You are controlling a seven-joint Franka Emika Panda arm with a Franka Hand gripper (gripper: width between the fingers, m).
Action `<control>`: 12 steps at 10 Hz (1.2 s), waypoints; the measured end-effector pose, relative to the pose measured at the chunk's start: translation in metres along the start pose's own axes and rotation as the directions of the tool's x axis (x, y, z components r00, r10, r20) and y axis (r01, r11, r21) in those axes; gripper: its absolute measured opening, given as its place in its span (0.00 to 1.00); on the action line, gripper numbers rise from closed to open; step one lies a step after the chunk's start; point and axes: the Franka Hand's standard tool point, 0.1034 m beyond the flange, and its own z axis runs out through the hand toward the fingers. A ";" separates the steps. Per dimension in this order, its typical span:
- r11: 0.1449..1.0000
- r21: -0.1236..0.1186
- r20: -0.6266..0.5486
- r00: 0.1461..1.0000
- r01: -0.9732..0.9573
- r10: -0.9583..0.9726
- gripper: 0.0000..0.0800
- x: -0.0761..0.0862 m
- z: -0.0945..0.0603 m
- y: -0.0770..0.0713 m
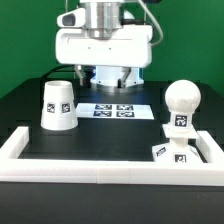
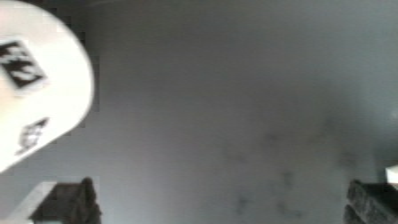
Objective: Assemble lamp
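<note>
The white tapered shade (image 1: 58, 105) stands mouth down on the black table at the exterior view's left. The round-headed bulb (image 1: 183, 101) stands upright at the right. Just under it the flat square base (image 1: 170, 152) lies in the rail frame's right corner. My gripper (image 1: 110, 79) hangs low at the back middle, over the far end of the marker board, apart from all three parts. In the wrist view the gripper (image 2: 221, 196) is open and empty, with only dark table between its fingertips (image 2: 64, 204). A white tagged curved part (image 2: 36, 90), seemingly the shade, shows at that view's edge.
The marker board (image 1: 112, 110) lies flat on the table between shade and bulb. The long white rail frame (image 1: 100, 172) runs along the front and up both sides. A green wall stands behind the table.
</note>
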 end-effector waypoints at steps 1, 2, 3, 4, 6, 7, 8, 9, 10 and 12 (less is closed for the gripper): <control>1.000 -0.001 0.003 1.000 0.004 -0.004 0.87 -0.001 0.002 -0.002; 1.000 -0.002 0.005 1.000 0.006 -0.006 0.87 -0.001 0.002 -0.002; 1.000 -0.002 0.005 1.000 0.006 -0.006 0.87 -0.001 0.002 -0.002; 1.000 -0.002 0.006 1.000 0.022 -0.022 0.87 -0.002 0.002 0.000; 0.999 -0.003 0.003 0.999 0.037 -0.037 0.87 -0.008 -0.002 0.017; 0.999 -0.007 0.000 0.999 0.037 -0.037 0.87 -0.011 -0.004 0.025; 0.999 -0.006 0.000 0.999 0.049 -0.049 0.87 -0.012 -0.004 0.031; 0.999 -0.005 0.001 0.999 0.054 -0.054 0.87 -0.014 -0.005 0.038; 0.998 -0.004 0.000 0.998 0.062 -0.062 0.87 -0.015 -0.004 0.045; 0.998 -0.003 0.007 0.998 0.066 -0.066 0.87 -0.017 0.002 0.051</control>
